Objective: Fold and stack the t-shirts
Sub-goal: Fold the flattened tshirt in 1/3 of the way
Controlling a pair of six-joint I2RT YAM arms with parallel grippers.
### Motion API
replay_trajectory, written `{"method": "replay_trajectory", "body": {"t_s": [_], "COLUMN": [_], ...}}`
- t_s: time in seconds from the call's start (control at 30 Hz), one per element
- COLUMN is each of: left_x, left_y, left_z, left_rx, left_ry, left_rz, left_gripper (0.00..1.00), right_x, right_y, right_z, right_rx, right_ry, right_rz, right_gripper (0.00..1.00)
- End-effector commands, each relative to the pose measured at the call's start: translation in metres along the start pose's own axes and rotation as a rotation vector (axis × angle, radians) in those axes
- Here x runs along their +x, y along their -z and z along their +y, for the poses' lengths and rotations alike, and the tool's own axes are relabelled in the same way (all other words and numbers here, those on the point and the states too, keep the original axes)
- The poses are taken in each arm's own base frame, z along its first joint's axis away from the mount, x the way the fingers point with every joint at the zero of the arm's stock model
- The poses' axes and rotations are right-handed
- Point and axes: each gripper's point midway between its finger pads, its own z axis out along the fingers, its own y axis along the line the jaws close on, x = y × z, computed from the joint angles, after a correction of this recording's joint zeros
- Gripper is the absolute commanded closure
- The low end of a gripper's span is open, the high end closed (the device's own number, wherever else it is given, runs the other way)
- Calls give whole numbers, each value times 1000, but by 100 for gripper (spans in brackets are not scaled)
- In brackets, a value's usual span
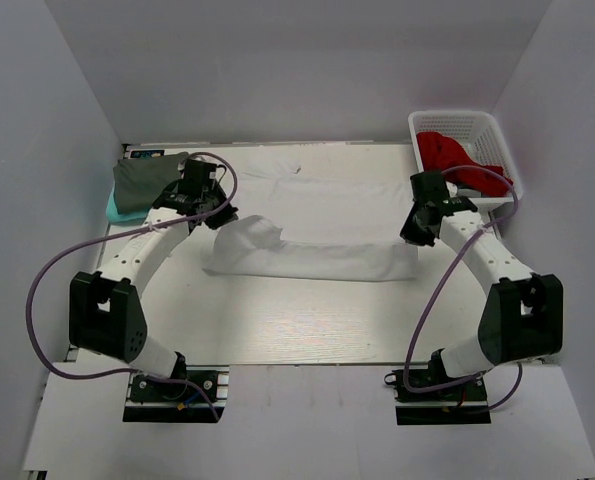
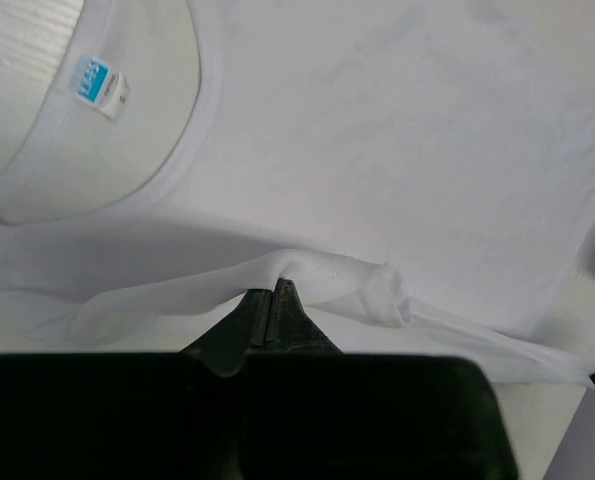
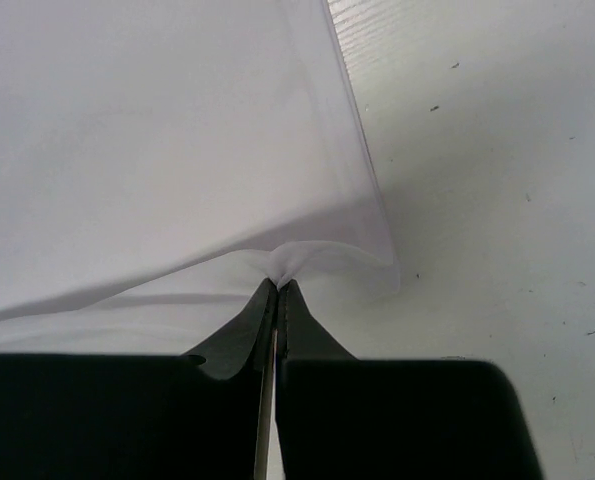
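In the middle of the surface (image 1: 277, 330) lies one white shirt (image 1: 317, 255), long from left to right. Our left pincer (image 1: 222, 217) pinches its left end and our right pincer (image 1: 411, 238) its right end. Upper left we count one grey shirt (image 1: 142, 180) on one teal shirt (image 1: 112, 207).

Right gripper (image 3: 277, 288), jaws pressed together on a small pinch of the white t-shirt (image 3: 147, 130) at its corner edge. The cloth fills the left of the view as a smooth sheet, a shadowed fold beneath it. Bare white table (image 3: 497, 180), lightly speckled, lies to the right.
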Motion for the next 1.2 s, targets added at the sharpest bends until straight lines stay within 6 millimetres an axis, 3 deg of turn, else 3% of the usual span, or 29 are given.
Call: {"method": "replay_trajectory", "body": {"t_s": [0.0,0.2,0.37,0.6,0.67,0.7,0.73,0.77,0.8,0.83,0.87,0.97,1.0,1.07,1.1,1.13,1.17], "left_x": [-34,-35,-52,-55,-49,-59,-59,-61,-70,-73,-76,-81,-79,-84,-67,-61,-43], "left_y": [2,-20,-40,-98,-116,-117,-118,-119,-118,-115,-113,-99,-95,-77,-79,-76,-72], "left_z": [-15,-17,-31,-35,-21,-28,-16,-15,-19,-18,-21,-31,-34,-42,-35,-33,-25], "left_rx": [43,42,56,-2,-67,-72,-129,-147,-155,-171,-165,-122,-99,-54,-58,-45,-44], "left_ry": [-65,-115,-206,-249,-251,-240,-228,-217,-217,-207,-206,-202,-201,-197,-197,-185,-193], "left_rz": [-122,-108,-128,-42,-10,-30,-5,-2,-25,-29,-37,-62,-56,-93,-61,-51,-24], "left_gripper": [100,100,100,100,98,88,68,18,0,0,0,0,0,0,0,0,0], "right_x": [-12,-13,-9,-13,-17,-26,-26,-22,-28,-33,-37,-42,-43,-21,-30,-25,-2], "right_y": [-2,-13,-27,-47,-56,-57,-61,-61,-60,-56,-51,-38,-36,-32,-28,-20,-27], "right_z": [-7,-8,-10,-16,-22,-18,-22,-24,-22,-21,-18,-9,-4,5,19,32,27], "right_rx": [58,76,104,160,204,204,232,252,253,254,242,180,152,66,-10,-93,-100], "right_ry": [8,15,14,-18,-26,-38,-39,-38,-47,-45,-44,-24,-24,2,8,10,28], "right_rz": [-6,8,48,50,55,45,51,70,56,47,35,10,1,51,-5,5,49], "right_gripper": [100,100,100,100,93,87,71,60,48,44,24,10,10,10,10,10,10]}}
